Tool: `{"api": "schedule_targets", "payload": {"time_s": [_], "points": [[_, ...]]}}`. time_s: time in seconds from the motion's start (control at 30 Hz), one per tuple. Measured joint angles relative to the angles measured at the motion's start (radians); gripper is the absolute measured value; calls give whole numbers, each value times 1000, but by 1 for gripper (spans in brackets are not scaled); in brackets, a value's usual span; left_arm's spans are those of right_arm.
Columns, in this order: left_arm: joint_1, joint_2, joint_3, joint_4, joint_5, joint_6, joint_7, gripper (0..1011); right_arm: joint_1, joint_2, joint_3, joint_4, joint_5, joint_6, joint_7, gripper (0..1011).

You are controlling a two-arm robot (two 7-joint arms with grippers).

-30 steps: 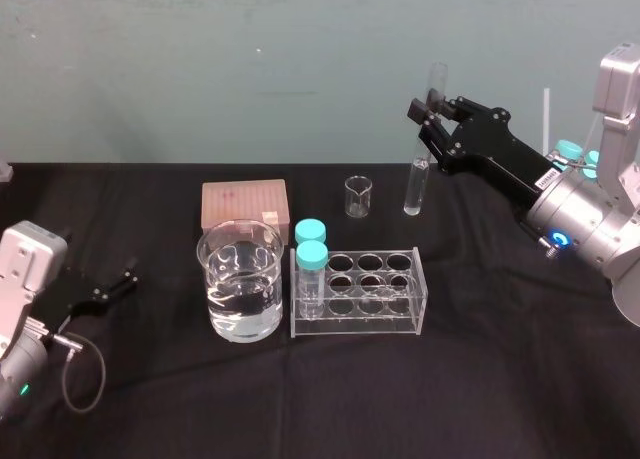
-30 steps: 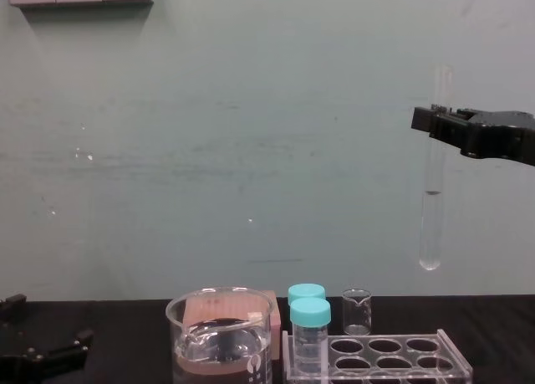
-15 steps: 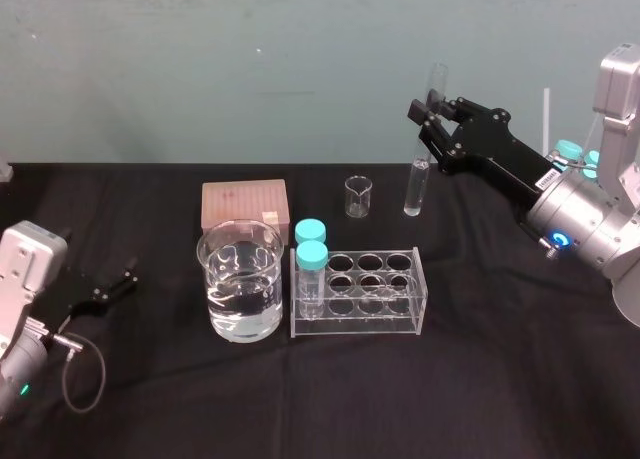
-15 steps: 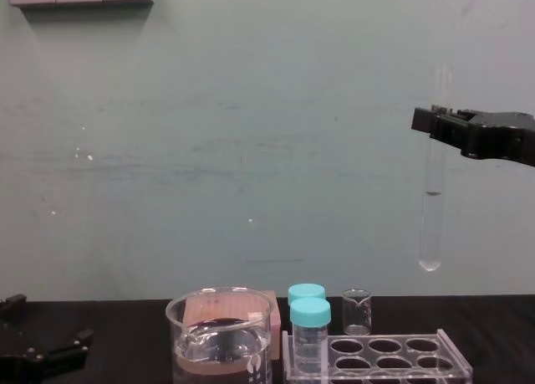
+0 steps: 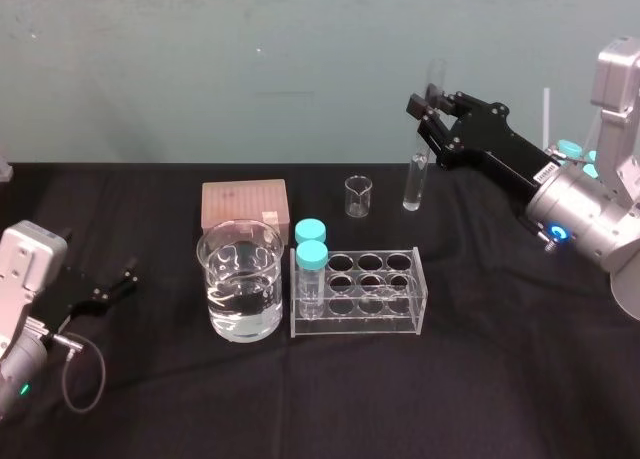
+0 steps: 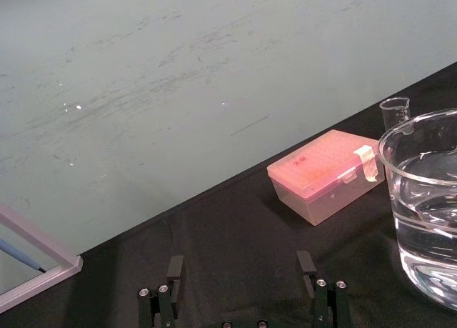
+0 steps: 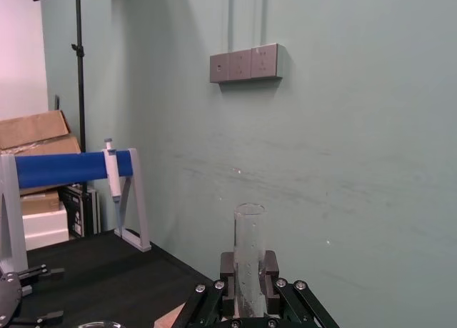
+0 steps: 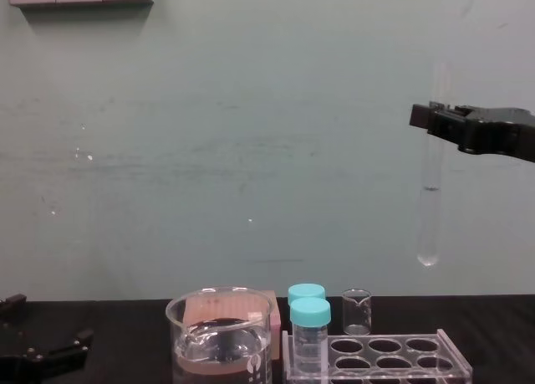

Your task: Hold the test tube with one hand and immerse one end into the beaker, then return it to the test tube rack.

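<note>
Jaws of the left gripper (image 6: 240,271) stand wide, low on the left of the worktop (image 5: 480,379). Next comes the beaker (image 5: 240,279) with water (image 5: 240,314), then the rack (image 5: 355,329) just beside it. On the right, the right gripper (image 8: 435,125) pinches the test tube (image 8: 430,225) near its top. The tube hangs upright, well above the rack.

Upright test tube (image 5: 414,185) clamped in right gripper (image 5: 428,115), beyond test tube rack (image 5: 356,328), beaker (image 5: 240,287) at its left

Glossy glass test tube (image 5: 414,186) and beaker (image 5: 219,284); matt black tablecloth (image 5: 470,399).
</note>
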Motion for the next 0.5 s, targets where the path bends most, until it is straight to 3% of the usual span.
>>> {"api": "schedule_targets", "payload": {"time_s": [0.17,0.5], "points": [[0,0,0,0,0,0,0,1000,49,-17,-22,33,-13,-15,28,226],[0,0,0,0,0,0,0,1000,171,-97,-98,138,-13,-71,131,226]]}}
